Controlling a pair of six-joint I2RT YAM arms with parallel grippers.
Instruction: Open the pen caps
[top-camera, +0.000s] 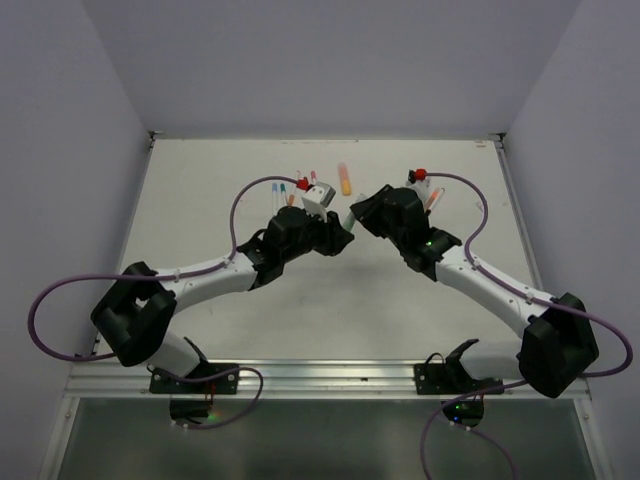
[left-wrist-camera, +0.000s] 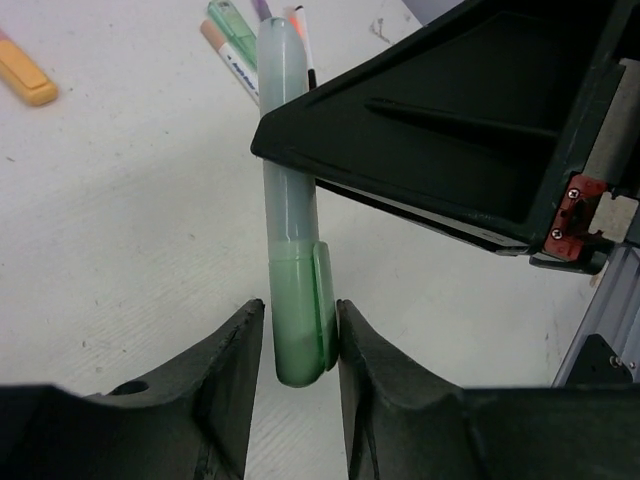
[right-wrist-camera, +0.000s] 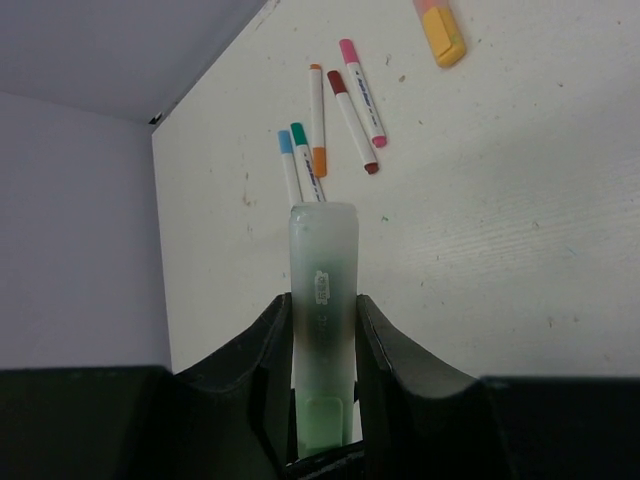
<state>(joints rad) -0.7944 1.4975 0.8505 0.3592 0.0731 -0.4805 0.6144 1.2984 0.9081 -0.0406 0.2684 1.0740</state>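
Top external view gave you the white tabletop (top-camera: 200, 300) with the left arm (top-camera: 200, 270) and right arm (top-camera: 490, 285) reaching in to meet over its middle, toward the far edge.

Your right pincer (right-wrist-camera: 322, 300) was clamped on the barrel of the pale green highlighter (left-wrist-camera: 285, 180), holding it up off the tabletop; the right wrist view showed both fingers pressed flat against its sides. Your left pincer (left-wrist-camera: 300, 305) sat at the opposite end, its jaws flanking the darker green cap (left-wrist-camera: 298, 320) and very close to it on both sides. Whether they were actually squeezing it, I could not tell from the left wrist view.

Beyond the arms, near the far edge, an orange highlighter (right-wrist-camera: 440, 25) lay flat, and a loose cluster of slim markers (right-wrist-camera: 317, 110) with blue, green, orange, dark red and pink ends lay just to its left. A few more showed toward the far right corner, partly hidden by the right arm.

That cap was seated on its barrel, not yet pulled. I made out no loose caps anywhere, and the markers looked capped, though they were small. By my reckoning you were on an early pen, with a firm grip, a straight pull apart and nearly all the rest left to do.
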